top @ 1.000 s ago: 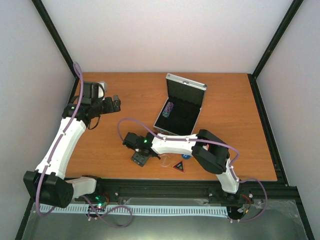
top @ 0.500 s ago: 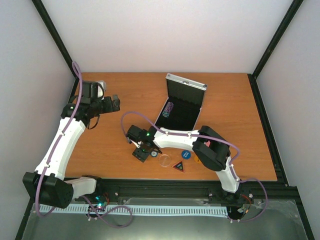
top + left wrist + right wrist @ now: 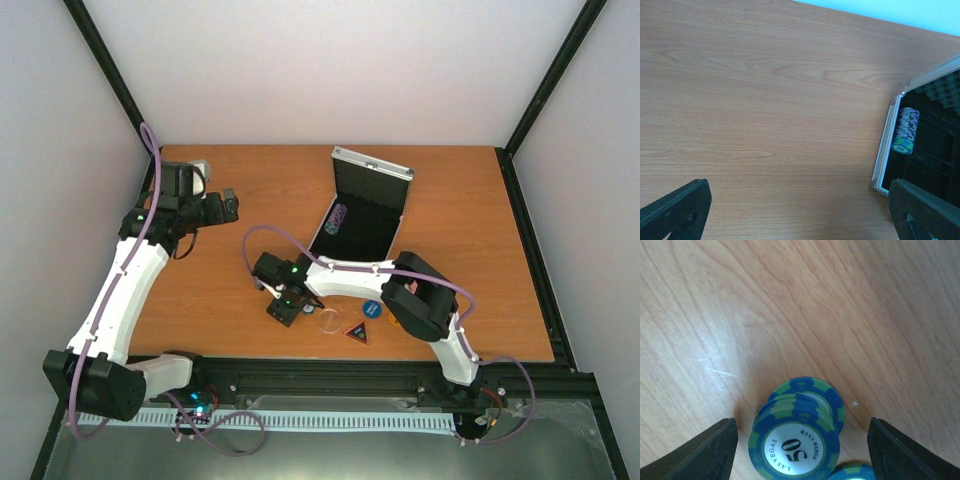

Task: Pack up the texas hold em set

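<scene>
The silver case [image 3: 373,168] stands open at mid-table, black lining showing, with a roll of chips [image 3: 337,217] in its left slot. The left wrist view shows the case's rim [image 3: 887,145] and the same chip roll [image 3: 905,130]. My right gripper [image 3: 284,305] points down left of the case. It is open around a short stack of blue-green "50" poker chips [image 3: 796,439], with a gap on each side. One more chip [image 3: 856,472] lies beside the stack. My left gripper [image 3: 226,205] hovers open over bare wood at the far left, empty [image 3: 800,220].
A clear round button [image 3: 329,320], a dark triangular button [image 3: 357,332] and a blue round button [image 3: 372,308] lie near the front edge, right of my right gripper. A black frame rail [image 3: 350,368] runs along the front.
My right arm's forearm swung back, uncovering the blue round button, and the gripper settled slightly rightward over the chips. The left gripper drifted a little toward the back.
</scene>
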